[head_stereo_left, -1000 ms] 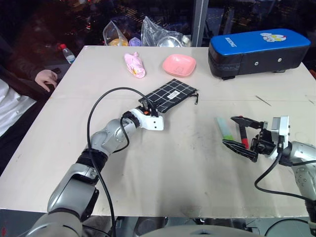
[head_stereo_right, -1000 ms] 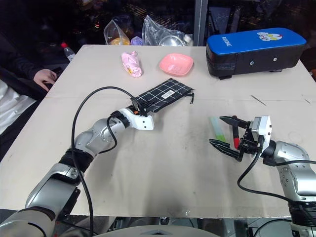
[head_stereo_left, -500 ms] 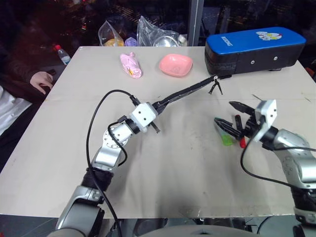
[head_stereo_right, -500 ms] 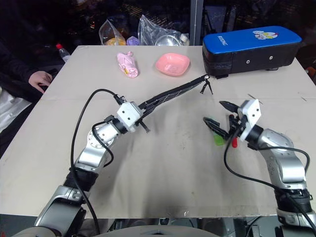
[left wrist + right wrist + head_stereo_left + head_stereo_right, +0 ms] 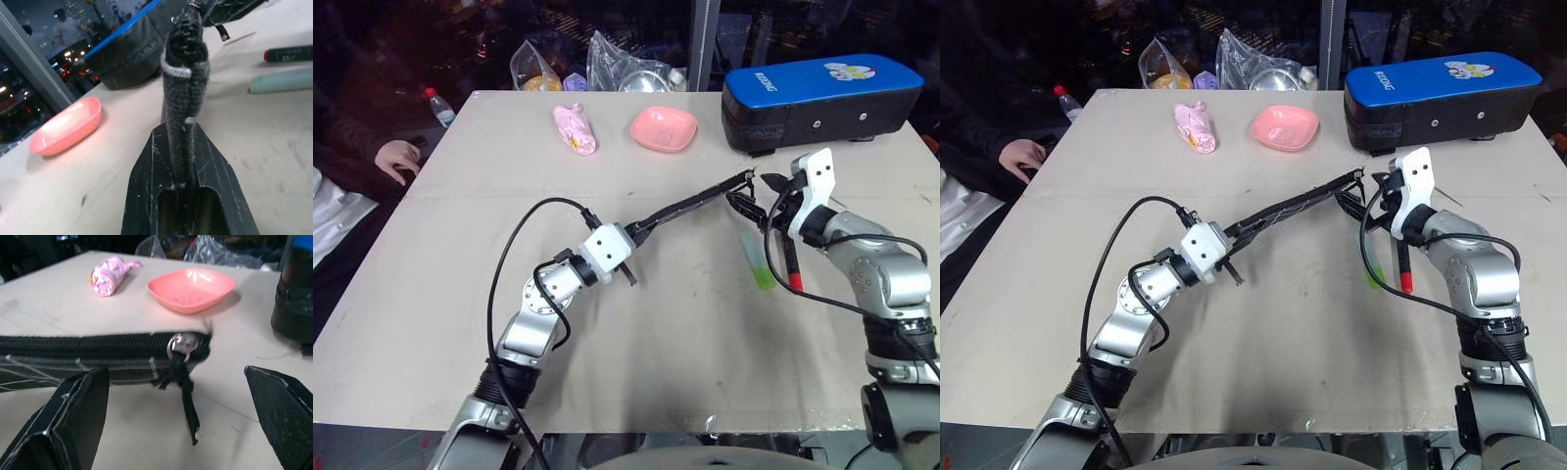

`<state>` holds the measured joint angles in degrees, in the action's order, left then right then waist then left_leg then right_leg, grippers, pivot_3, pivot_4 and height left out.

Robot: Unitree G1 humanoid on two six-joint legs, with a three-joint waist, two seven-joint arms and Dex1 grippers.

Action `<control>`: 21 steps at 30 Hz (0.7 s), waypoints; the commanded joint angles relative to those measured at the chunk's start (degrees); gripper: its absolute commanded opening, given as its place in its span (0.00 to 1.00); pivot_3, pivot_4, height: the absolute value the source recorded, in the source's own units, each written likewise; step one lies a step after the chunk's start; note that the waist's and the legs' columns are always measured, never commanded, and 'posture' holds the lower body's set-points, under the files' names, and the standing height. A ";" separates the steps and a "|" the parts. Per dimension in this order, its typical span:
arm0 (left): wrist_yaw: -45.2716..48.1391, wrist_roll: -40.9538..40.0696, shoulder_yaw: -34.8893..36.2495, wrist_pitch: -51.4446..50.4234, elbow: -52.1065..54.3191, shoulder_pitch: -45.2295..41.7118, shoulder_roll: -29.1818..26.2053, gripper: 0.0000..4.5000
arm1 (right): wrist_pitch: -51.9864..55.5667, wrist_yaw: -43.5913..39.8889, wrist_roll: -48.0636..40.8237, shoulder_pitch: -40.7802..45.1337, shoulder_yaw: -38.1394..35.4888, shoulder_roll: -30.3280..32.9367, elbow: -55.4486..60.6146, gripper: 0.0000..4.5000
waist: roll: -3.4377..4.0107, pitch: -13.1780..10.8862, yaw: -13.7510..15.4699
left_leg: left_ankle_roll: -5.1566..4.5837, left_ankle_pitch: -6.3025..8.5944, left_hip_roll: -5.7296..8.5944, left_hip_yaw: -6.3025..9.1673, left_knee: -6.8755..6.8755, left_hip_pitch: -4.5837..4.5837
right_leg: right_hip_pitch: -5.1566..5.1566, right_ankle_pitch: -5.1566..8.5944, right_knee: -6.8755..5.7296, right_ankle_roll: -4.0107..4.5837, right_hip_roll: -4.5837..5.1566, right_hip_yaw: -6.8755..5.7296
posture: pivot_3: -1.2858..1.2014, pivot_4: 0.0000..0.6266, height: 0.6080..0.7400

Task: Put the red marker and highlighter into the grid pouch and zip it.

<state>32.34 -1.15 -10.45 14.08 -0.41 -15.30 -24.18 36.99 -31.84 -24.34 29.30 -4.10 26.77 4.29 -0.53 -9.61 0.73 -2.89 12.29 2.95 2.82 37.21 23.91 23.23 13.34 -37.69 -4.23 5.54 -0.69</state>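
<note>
Two grippers work over the table [image 5: 460,294]. Head views: my left gripper [image 5: 636,233] is pinched on one end of the grid pouch [image 5: 690,204], holding it edge-up above the table, stretched toward my right gripper [image 5: 756,191]. My right gripper stands spread wide at the pouch's far end, at the zipper pull. The highlighter [image 5: 757,259] and the red marker [image 5: 792,266] lie side by side on the table just below my right gripper. Behind stand a big blue-topped case [image 5: 822,98], a pink dish [image 5: 664,129] and a pink bundle [image 5: 578,129]; a person's hand [image 5: 396,159] rests at the table's left edge.

Left wrist view: my fingers [image 5: 146,191] are pressed together on the pouch fabric, which rises between them.

Right wrist view: the zipper slider [image 5: 182,343] and its cord pull [image 5: 188,399] hang between my spread fingers [image 5: 73,406], touching neither
</note>
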 commanded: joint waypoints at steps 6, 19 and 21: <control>0.61 1.13 0.31 1.60 2.03 -0.12 0.11 0.00 | -3.41 -4.02 1.85 3.72 1.41 0.88 -2.57 0.50 | 0.01 0.00 -0.04 | 0.00 0.00 -0.01 0.00 -0.01 0.00 | 0.00 0.00 0.00 0.00 -0.03 0.00 | 0.52 0.24 0.89; -1.32 6.89 -0.77 4.61 -0.29 -1.08 -0.08 0.00 | 0.38 -9.73 3.45 2.19 4.29 8.12 2.65 0.01 | 0.01 -0.01 0.01 | 0.00 0.00 -0.01 0.00 -0.02 0.00 | 0.00 0.00 0.03 0.00 -0.02 0.01 | 0.52 0.24 0.89; -1.75 8.38 -1.08 5.68 -0.84 -1.50 -0.20 0.00 | 0.37 -11.56 4.51 2.24 5.89 10.20 3.61 0.01 | 0.01 -0.01 0.00 | 0.00 0.00 -0.02 0.00 -0.03 0.00 | 0.00 0.00 0.04 0.00 -0.01 0.00 | 0.52 0.24 0.89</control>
<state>31.39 6.08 -11.39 17.90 -1.85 -15.70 -24.18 37.56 -41.81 -20.24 30.92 1.49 35.94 4.85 -0.52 -9.62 0.72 -2.89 12.29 2.94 2.81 37.19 23.91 23.23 13.35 -37.63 -4.23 5.54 -0.68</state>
